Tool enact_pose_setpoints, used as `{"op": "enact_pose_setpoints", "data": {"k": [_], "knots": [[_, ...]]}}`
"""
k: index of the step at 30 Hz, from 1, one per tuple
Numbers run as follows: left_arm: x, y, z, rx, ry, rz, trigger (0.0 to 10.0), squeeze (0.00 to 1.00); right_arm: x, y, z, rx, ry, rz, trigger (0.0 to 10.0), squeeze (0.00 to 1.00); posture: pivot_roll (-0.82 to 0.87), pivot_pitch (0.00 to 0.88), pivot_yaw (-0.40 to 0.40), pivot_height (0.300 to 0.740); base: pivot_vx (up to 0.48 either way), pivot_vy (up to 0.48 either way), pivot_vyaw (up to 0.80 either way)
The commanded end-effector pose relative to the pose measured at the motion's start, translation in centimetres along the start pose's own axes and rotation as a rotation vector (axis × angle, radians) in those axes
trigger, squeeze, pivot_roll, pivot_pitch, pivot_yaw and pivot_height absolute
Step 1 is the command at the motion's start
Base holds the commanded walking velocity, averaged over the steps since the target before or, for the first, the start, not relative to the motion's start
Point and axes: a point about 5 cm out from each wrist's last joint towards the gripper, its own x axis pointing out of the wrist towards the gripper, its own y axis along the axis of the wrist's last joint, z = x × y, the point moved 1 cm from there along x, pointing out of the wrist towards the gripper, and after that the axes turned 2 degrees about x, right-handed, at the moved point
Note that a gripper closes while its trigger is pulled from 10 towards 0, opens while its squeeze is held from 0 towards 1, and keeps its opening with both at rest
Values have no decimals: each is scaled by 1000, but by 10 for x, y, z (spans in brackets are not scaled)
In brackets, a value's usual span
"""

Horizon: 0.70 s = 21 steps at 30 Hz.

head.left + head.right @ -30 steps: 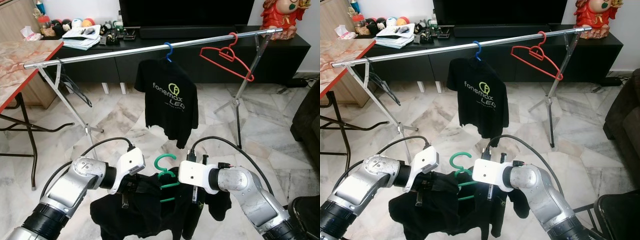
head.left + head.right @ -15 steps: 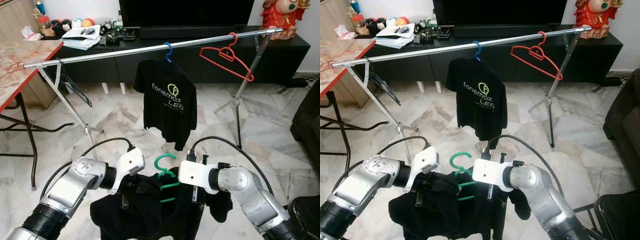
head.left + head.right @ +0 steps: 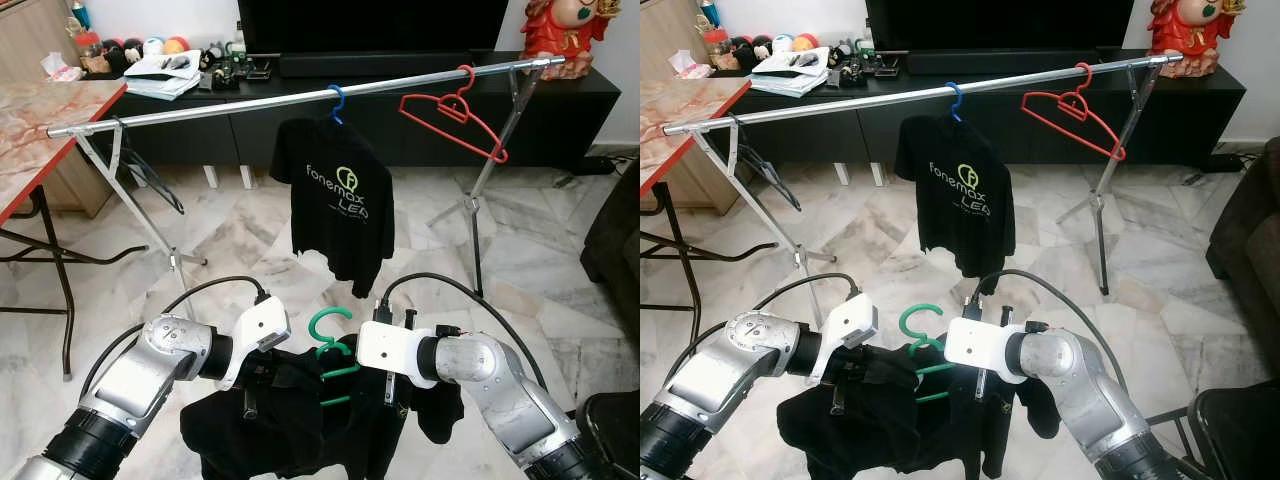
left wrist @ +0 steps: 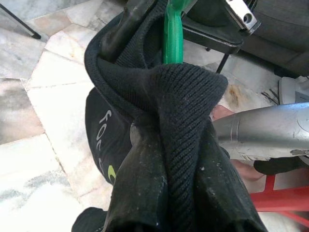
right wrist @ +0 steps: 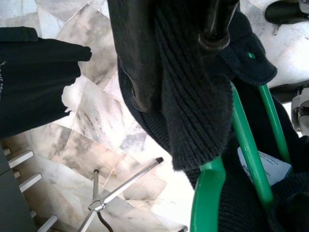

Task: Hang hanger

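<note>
Since a second ago almost nothing has moved: both arms hold the same pose low in front of the robot, and only the black printed shirt (image 3: pixel 343 205) hanging on the blue hanger (image 3: pixel 336 101) has swung slightly on the rail (image 3: pixel 250 104).

The green hanger (image 3: pixel 333 345) sits between the two hands, its hook pointing up, with a black shirt (image 3: pixel 290 420) draped over it and sagging below. The left hand (image 3: pixel 250 388) is closed on a bunched fold of that shirt's ribbed collar (the left wrist view shows the knit pinched between the black fingers (image 4: pixel 140 193), the green hanger just beyond). The right hand (image 3: pixel 392 392) is likewise clamped on the collar fabric at the other side of the hanger, with a finger (image 5: pixel 137 53) pressed against the knit.

Further back, an empty red hanger (image 3: pixel 455 115) hangs tilted on the rail near its right end. A red-edged surface (image 3: pixel 40 120) stands at the left.
</note>
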Motion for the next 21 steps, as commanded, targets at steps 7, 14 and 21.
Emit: {"op": "enact_pose_setpoints", "data": {"k": [7, 14, 21], "knots": [[-1, -5, 2, -9, -9, -16, 0, 0, -2, 14, 6, 17, 2, 64, 10000, 1000, 1, 125, 61, 740, 0, 0, 0], [0, -5, 2, -5, -6, -18, 0, 0, -11, 3, -18, 18, 240, 99, 10000, 1000, -1, 120, 58, 740, 0, 0, 0], [0, -8, 2, 6, -8, -36, 0, 0, -27, -22, -26, 48, 423, 49, 10000, 1000, -4, 116, 56, 740, 0, 0, 0]]}}
